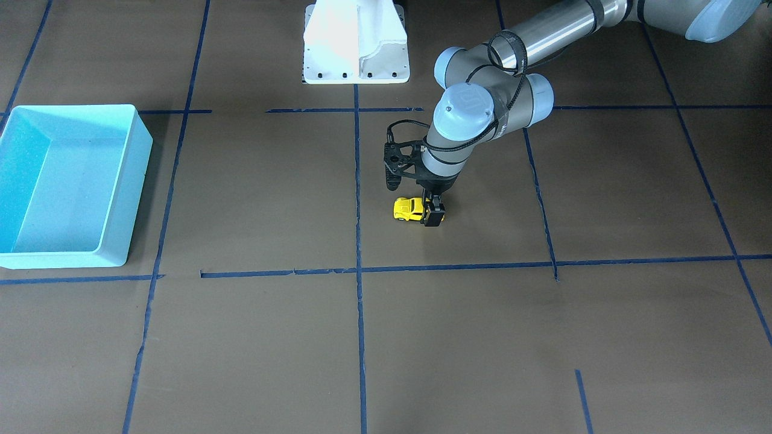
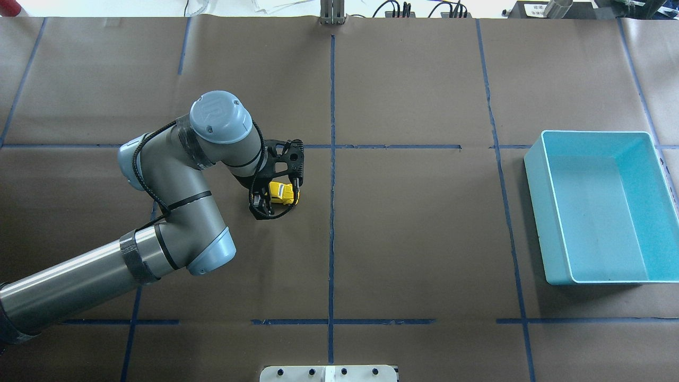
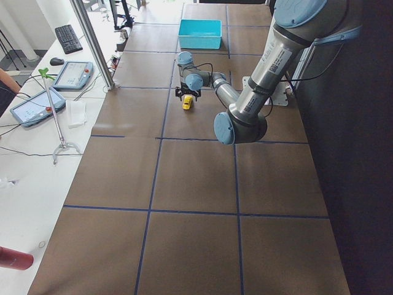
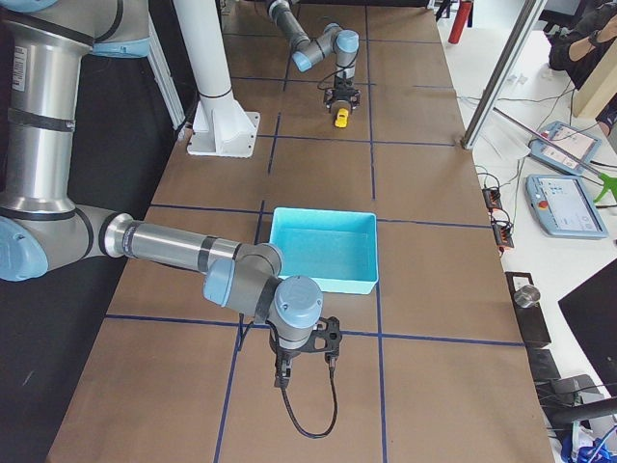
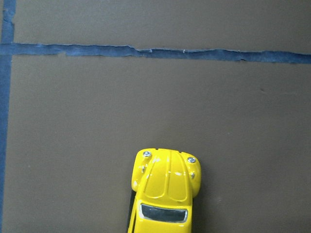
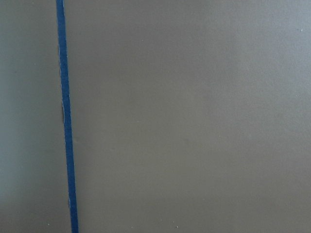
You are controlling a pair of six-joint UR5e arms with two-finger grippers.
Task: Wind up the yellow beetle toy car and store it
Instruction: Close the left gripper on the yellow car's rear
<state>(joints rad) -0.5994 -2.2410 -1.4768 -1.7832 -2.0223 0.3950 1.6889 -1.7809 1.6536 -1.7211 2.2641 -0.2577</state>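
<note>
The yellow beetle toy car (image 1: 410, 208) sits on its wheels near the middle of the desk (image 1: 482, 337), bonnet pointing toward a blue tape line (image 5: 146, 51) in the left wrist view. The left end effector (image 1: 434, 214) is down over the car's rear, with one finger over the side nearer the front-facing camera. The other finger is hidden, so I cannot tell whether it is clamped on the body or only straddling it.

The step in hand looks like taking hold for the wind-up. To do it well, the grip should be on the flat flanks low at the rear, not on the rounded roof, where a small glossy shell would likely squirt out. All four wheels should stay pressed to the paper. The pull should run straight back along the car's own axis so the wheels roll rather than skid. Skidding would wind nothing.

The turquoise bin (image 2: 546, 212) stands well apart on the robot's right. The right end effector (image 4: 281, 374) hangs over bare desk near it. Whether it is apart or together cannot be told.
</note>
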